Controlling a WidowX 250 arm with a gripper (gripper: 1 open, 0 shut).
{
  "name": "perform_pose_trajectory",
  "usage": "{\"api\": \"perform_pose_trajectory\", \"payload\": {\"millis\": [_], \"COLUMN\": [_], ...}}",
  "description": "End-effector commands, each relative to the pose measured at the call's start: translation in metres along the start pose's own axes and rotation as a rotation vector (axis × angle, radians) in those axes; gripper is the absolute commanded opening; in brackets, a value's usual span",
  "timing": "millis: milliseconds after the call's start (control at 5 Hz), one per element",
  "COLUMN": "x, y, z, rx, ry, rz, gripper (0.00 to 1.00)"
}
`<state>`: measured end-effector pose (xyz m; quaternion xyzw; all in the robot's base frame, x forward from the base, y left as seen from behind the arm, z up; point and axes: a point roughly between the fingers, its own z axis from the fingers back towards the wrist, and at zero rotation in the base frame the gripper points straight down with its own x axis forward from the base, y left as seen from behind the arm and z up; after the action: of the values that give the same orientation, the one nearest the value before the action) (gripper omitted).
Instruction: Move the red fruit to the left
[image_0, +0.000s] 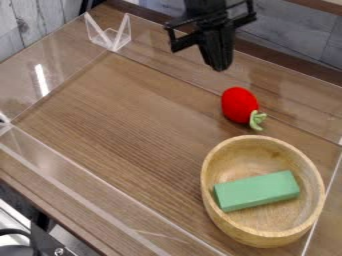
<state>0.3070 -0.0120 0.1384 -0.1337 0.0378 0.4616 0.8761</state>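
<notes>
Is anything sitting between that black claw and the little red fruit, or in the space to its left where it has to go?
Nothing visible. The claw, shut, hangs above and behind the red fruit with only bare table between them. The wood left of the fruit holds nothing; the wooden bowl with the green block sits nearer the camera.

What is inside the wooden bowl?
A green rectangular block lies flat inside the wooden bowl. The rest of the bowl's floor looks bare. Whatever might be under the block is covered and cannot be seen. The red fruit sits outside, on the table.
</notes>
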Motion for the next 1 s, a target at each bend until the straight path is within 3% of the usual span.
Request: {"api": "perform_pose_trajectory", "payload": {"millis": [0,200,800], "x": [-0.004,-0.006,0.006], "y": [-0.007,-0.008,-0.016], "z": [0.011,0.001,-0.049], "rx": [-0.041,-0.028,0.009], "ry": [-0.048,-0.054,-0.115], "rz": [-0.011,-0.002,0.060], "gripper": [0.00,1.00,1.00]}}
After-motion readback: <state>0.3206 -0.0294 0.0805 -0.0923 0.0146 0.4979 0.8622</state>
